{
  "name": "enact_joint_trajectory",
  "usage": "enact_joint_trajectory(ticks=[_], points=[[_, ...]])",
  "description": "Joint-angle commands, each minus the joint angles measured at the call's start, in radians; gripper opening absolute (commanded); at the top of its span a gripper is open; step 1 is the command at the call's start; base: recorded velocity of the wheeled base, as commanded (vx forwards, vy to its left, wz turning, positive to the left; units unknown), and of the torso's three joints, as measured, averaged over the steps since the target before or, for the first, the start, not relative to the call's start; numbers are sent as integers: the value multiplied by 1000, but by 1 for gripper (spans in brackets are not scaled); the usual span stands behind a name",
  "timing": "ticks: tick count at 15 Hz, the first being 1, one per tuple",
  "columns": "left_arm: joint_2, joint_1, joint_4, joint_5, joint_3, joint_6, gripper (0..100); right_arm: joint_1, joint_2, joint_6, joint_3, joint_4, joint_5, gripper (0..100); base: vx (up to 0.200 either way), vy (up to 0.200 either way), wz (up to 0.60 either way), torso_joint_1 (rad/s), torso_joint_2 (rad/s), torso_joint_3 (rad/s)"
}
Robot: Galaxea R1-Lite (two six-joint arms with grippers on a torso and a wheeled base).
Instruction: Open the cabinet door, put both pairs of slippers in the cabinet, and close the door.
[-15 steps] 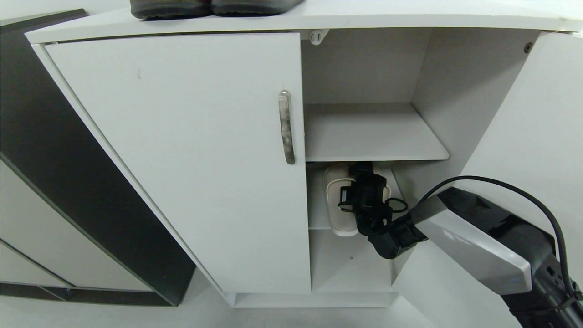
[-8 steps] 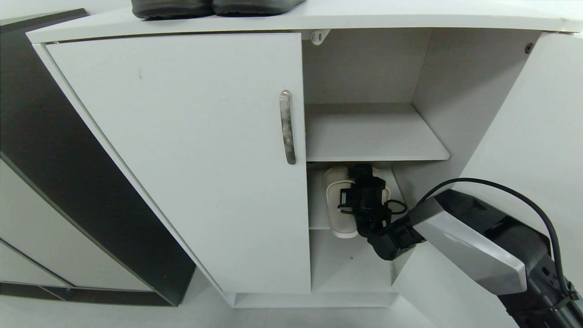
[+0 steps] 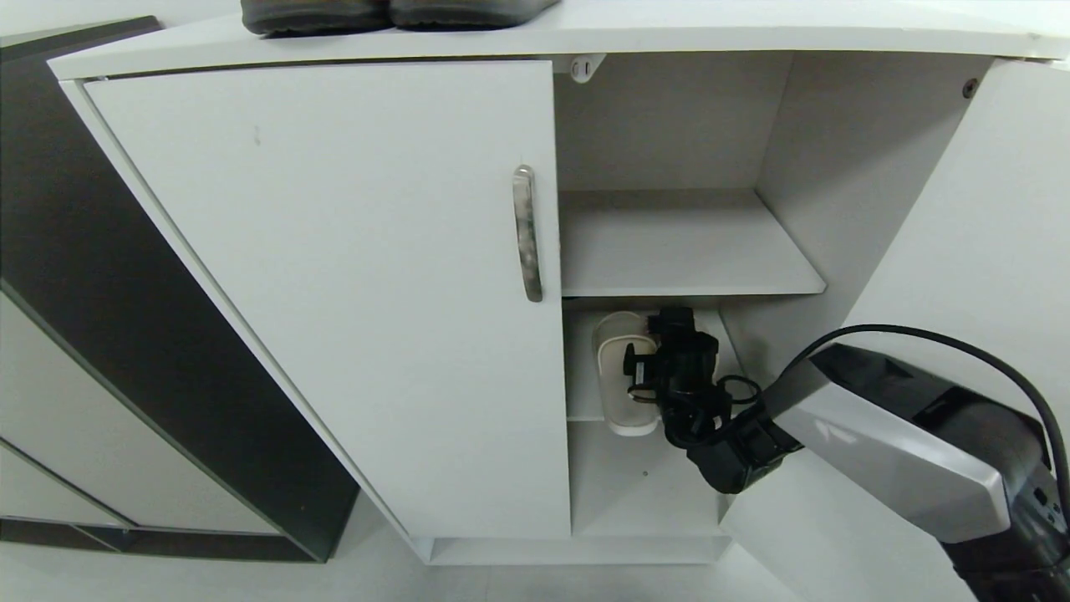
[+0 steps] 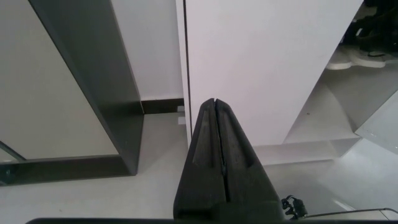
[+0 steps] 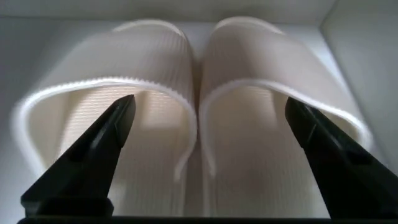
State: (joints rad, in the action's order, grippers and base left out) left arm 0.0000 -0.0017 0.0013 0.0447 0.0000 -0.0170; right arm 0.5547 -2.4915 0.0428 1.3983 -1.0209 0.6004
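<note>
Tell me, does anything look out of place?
One thing: a dark pair of slippers sits on top of the cabinet, while the cream pair lies inside on a lower shelf. Nothing looks spilled or damaged.

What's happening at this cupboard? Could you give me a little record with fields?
Cabinet: right door open, left door closed
Cream slippers: side by side on the middle shelf inside
Dark slippers: on the cabinet's top
Right gripper: open, inside the cabinet at the cream pair
Left gripper: shut, empty, outside the cabinet before the closed door
Left to do: dark pair in, door closed
</note>
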Motion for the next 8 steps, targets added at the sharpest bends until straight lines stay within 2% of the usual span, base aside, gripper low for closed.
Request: enact_joint_trajectory(ticks=[1,5,7,8], points=[[2,0,0,0,0,0,0,27,137,-1,-173,-56,1,100,0,0,0,0,0,0],[2,0,-1,0,0,0,0,120,316,-4,-550,-194,1,100,0,0,0,0,0,0],[2,0,0,0,0,0,0,162,358,-6,-648,-234,-1,100,0,0,0,0,0,0],[2,0,0,0,0,0,0,169,364,-6,-654,-234,-1,100,0,0,0,0,0,0]])
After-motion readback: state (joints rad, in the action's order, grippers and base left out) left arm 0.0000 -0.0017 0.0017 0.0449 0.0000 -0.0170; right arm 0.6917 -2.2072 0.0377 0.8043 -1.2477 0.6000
